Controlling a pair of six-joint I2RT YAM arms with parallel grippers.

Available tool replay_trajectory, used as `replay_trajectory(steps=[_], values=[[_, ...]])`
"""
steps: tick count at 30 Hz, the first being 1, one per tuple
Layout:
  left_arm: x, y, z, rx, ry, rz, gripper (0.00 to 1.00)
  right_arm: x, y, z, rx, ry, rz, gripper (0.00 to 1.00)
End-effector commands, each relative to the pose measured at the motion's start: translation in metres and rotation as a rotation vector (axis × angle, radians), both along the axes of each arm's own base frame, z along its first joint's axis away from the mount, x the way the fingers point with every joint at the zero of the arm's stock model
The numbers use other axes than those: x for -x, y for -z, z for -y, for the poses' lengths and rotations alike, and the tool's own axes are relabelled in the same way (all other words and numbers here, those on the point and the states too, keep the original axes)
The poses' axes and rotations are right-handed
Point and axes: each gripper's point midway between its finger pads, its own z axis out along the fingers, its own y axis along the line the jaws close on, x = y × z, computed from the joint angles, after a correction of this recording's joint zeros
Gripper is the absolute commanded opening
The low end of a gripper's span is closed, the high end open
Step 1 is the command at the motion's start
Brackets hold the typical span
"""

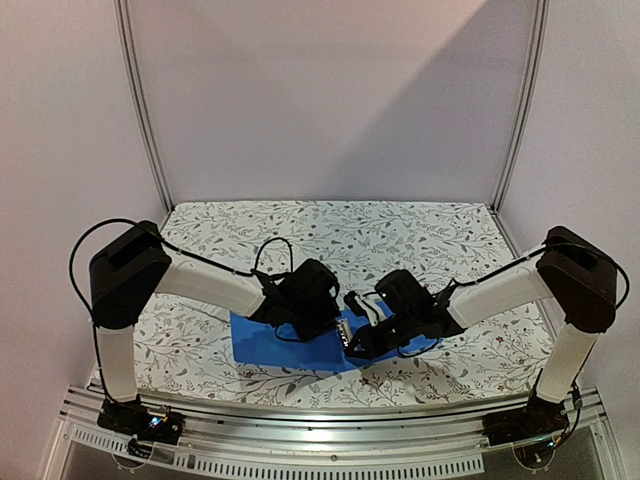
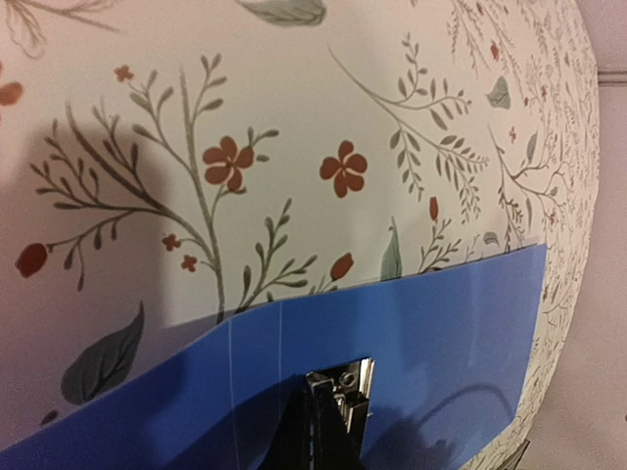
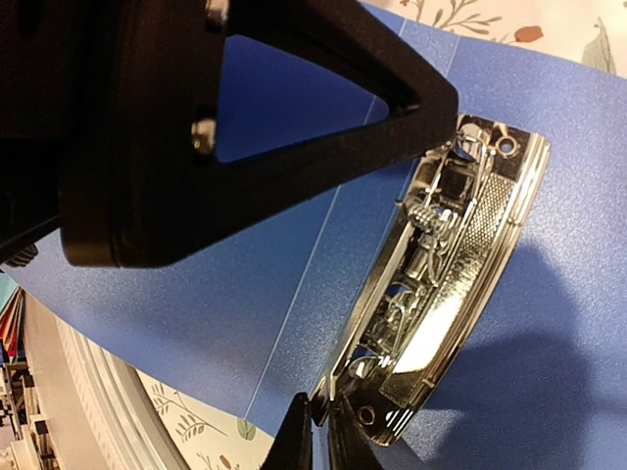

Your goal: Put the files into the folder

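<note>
The blue folder (image 1: 262, 345) lies open and flat on the flowered tablecloth, near the front middle. Its metal ring mechanism (image 3: 451, 264) shows in the right wrist view, in the left wrist view (image 2: 345, 380) and small in the top view (image 1: 347, 335). My left gripper (image 2: 321, 426) is over the folder (image 2: 441, 323), its fingers shut together with the tips against one end of the mechanism. My right gripper (image 3: 318, 436) is shut on the thin edge at the mechanism's other end. The left gripper (image 3: 294, 147) fills the upper left of the right wrist view. The files are out of view.
The flowered tablecloth (image 1: 330, 235) covers the table behind and beside the folder. A metal rail (image 1: 330, 415) runs along the front edge. Two upright metal posts (image 1: 140, 100) stand at the back corners against the plain wall.
</note>
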Motion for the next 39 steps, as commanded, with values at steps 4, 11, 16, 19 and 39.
replay_trajectory(steps=[4, 11, 16, 19, 39], values=[[0.018, 0.039, -0.016, -0.101, 0.034, -0.095, 0.0, 0.001, 0.02, 0.011, 0.081, 0.035, -0.012, 0.01], [0.016, 0.038, -0.015, -0.11, 0.039, -0.087, 0.0, -0.002, 0.064, 0.056, 0.363, 0.164, -0.081, 0.0], [0.016, 0.042, -0.015, -0.125, 0.055, -0.095, 0.0, -0.003, 0.076, 0.073, 0.372, 0.236, -0.16, 0.0], [0.016, 0.043, -0.017, -0.138, 0.062, -0.088, 0.0, -0.009, 0.043, 0.05, 0.201, 0.19, -0.089, 0.0], [-0.013, -0.013, 0.041, -0.047, 0.331, 0.157, 0.18, -0.017, -0.102, -0.008, -0.254, 0.01, 0.102, 0.28]])
